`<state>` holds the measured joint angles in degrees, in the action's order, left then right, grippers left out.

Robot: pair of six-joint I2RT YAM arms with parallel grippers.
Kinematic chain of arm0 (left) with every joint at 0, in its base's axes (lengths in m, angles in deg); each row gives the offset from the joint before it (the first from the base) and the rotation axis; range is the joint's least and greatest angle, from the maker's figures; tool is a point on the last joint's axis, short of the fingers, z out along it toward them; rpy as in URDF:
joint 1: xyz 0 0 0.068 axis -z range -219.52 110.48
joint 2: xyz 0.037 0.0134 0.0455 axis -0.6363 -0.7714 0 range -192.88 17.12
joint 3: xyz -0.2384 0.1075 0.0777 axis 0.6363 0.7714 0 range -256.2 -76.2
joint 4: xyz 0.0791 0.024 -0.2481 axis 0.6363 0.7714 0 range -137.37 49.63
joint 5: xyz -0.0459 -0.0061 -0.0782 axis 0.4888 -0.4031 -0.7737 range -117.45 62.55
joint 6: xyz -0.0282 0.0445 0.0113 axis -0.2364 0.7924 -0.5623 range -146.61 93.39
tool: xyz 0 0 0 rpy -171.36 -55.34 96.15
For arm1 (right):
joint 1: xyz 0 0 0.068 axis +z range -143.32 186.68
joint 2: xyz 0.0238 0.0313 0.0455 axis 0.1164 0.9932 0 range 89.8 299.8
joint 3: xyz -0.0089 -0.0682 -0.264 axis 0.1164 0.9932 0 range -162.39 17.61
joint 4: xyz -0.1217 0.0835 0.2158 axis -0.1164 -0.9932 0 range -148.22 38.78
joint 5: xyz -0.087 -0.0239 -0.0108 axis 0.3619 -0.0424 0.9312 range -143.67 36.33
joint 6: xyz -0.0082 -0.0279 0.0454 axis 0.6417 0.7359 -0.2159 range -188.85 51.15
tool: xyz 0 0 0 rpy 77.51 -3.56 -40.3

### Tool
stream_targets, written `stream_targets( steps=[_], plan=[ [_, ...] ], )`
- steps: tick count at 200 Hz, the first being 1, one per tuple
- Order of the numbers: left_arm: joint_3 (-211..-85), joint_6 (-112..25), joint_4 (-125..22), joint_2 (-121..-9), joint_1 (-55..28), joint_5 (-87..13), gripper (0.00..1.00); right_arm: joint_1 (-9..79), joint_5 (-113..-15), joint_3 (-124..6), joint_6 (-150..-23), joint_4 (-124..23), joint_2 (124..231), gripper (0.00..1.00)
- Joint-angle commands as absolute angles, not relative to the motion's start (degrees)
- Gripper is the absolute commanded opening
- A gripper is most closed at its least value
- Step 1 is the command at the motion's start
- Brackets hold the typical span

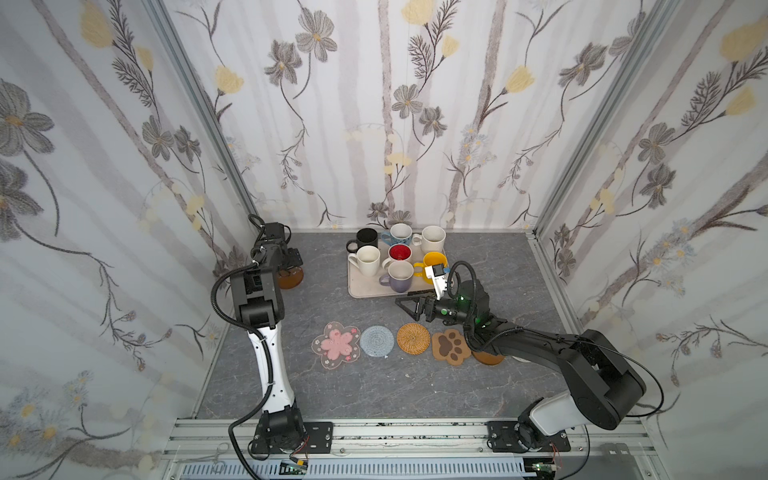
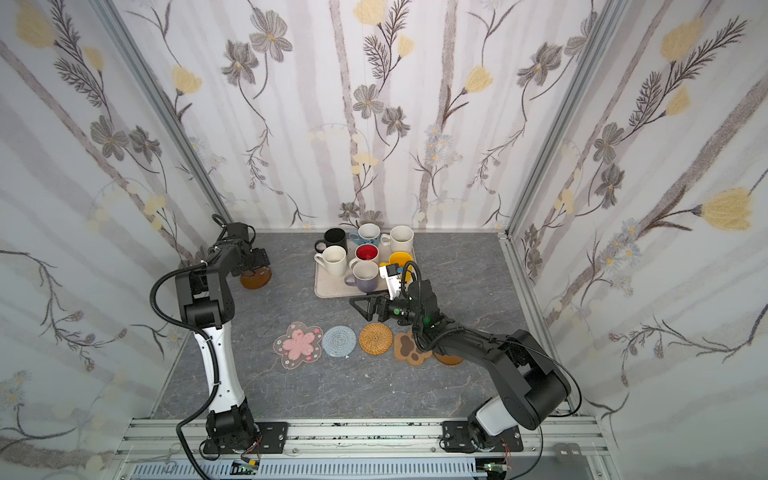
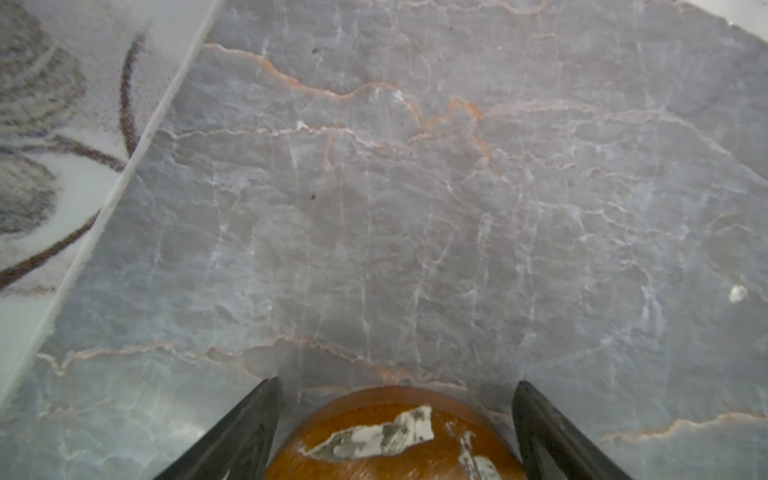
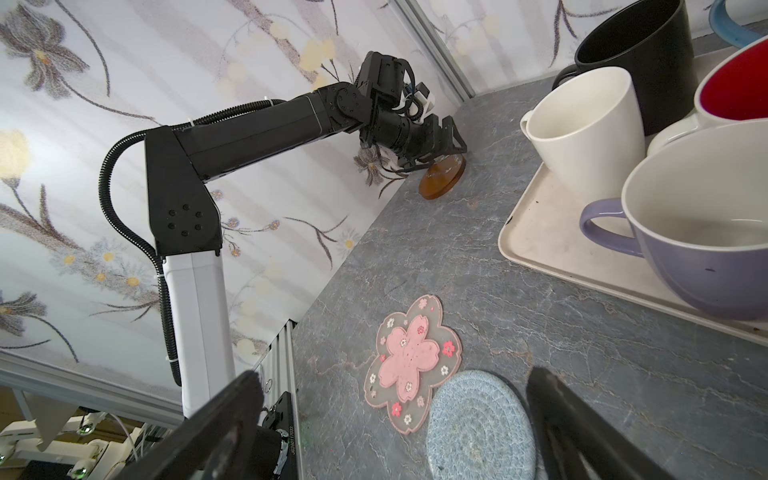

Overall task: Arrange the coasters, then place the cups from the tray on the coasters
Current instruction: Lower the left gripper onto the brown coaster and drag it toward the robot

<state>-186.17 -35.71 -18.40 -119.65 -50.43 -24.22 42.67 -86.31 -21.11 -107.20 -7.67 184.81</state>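
Item: brown wooden disc [image 1: 293, 281], ten o'clock on the table [image 1: 374, 395], flat between the spread, ungripping jaws of my left gripper [image 3: 397, 381]. My right gripper [image 1: 408, 305], wide and empty, hangs well apart near the middle of the table.

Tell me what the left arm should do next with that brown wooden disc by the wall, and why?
Probably close the left gripper on the wooden disc. Its jaws stand open on either side of the disc, which lies far from the row beside the pink blossom coaster, so it likely needs gripping before it can be carried there.
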Motion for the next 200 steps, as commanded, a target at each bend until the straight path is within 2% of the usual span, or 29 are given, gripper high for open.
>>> stream_targets(
  steps=[1, 69, 96, 143, 200],
  plan=[
    [-182.38, -36.41, -17.59, -116.15, -50.5, -24.37, 0.88, 42.76, -86.46, -20.83, -107.42, -5.96, 184.06, 1.0],
    [-166.93, -38.03, -21.21, -104.19, -50.33, -22.95, 0.87, 44.27, -86.44, -19.57, -109.81, -1.84, 182.93, 1.0],
    [-162.69, -38.22, -22.44, -100.5, -50.37, -22.62, 0.87, 44.72, -85.99, -19.19, -108.98, -3.44, 179.32, 1.0],
    [-165.47, -38.21, -22.32, -99.06, -50.39, -23.83, 0.88, 44.74, -83.62, -18.83, -106.46, -6.99, 175.59, 1.0],
    [-171.75, -36.91, -22.14, -105.51, -50.41, -23.12, 0.9, 44.74, -83.4, -18.91, -106.67, -7.04, 176.12, 1.0]
  ],
)
